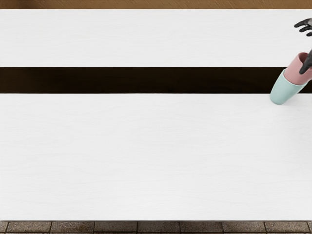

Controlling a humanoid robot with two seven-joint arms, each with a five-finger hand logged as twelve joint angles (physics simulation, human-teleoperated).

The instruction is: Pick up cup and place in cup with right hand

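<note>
At the right edge, my right hand shows only in part, with its dark fingers spread above the cups and its thumb lower, overlapping the pink cup. The pink cup sits with its lower part inside the mint-green cup. Both cups lean up and to the right in the picture; whether they truly tilt I cannot tell. The upper fingers are apart from the pink cup; whether the thumb touches it is unclear. The palm and wrist are cut off by the picture's edge.
The white table fills most of the view. A dark band crosses it from left to right, behind the cups. A brown surface shows beyond the far edge, and tiles show below the near edge.
</note>
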